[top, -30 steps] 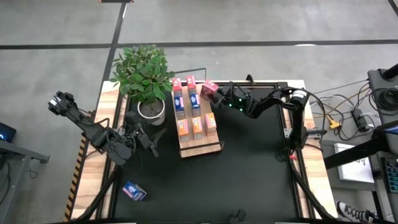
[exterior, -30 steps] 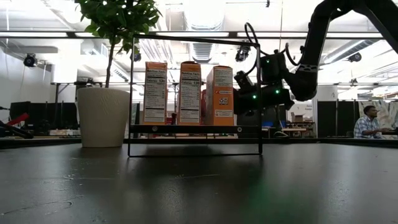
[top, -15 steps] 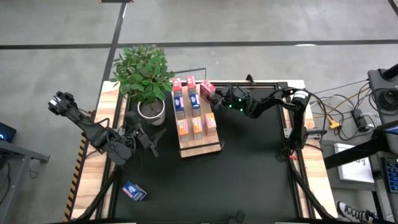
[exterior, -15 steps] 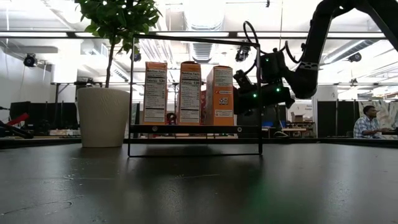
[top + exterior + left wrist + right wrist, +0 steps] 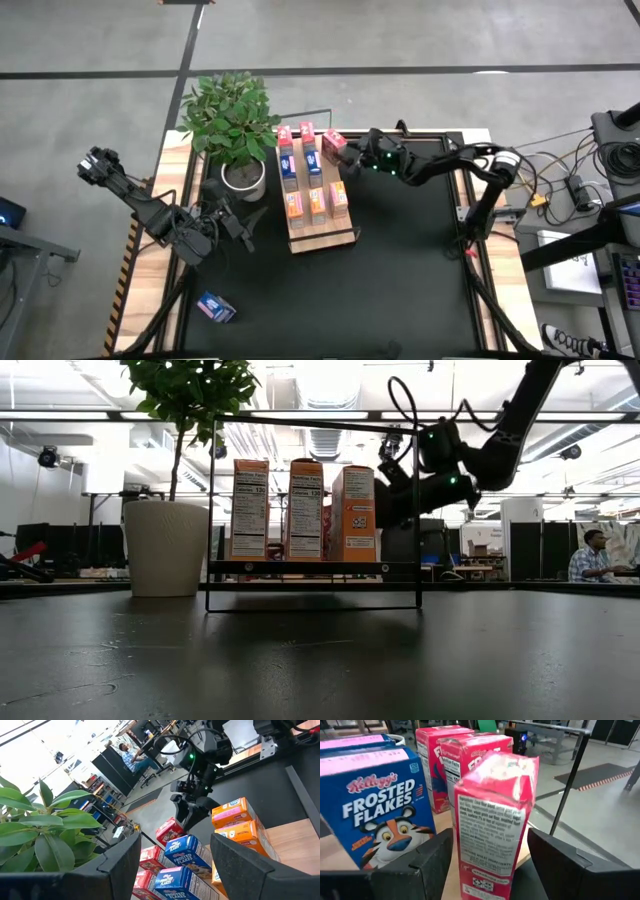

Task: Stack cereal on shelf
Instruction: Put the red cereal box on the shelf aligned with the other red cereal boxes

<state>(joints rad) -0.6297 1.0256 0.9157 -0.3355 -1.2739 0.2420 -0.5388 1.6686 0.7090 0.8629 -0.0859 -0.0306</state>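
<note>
The shelf (image 5: 322, 236) lies on the black table right of a potted plant. Several cereal boxes stand on it in rows: pink-red at the far end, blue (image 5: 181, 851) in the middle, orange (image 5: 317, 204) nearest. My right gripper (image 5: 352, 156) is open at the shelf's far right corner. Its fingers stand on either side of a pink-red box (image 5: 495, 820) that rests upright with its bottom on the board, with a narrow gap at each side. My left gripper (image 5: 236, 226) waits open, left of the shelf. One blue box (image 5: 215, 308) lies on the table near the front left.
The plant (image 5: 230, 118) in its white pot (image 5: 243, 178) stands close to the shelf's far left side. The shelf's thin black wire frame (image 5: 312, 422) rises over the boxes. Bare black tabletop (image 5: 400, 280) spreads in front of and right of the shelf.
My right gripper has risen a little beside the shelf's far right corner, and its arm has drawn back toward the table's right edge. The pink-red box stays standing on the board.
</note>
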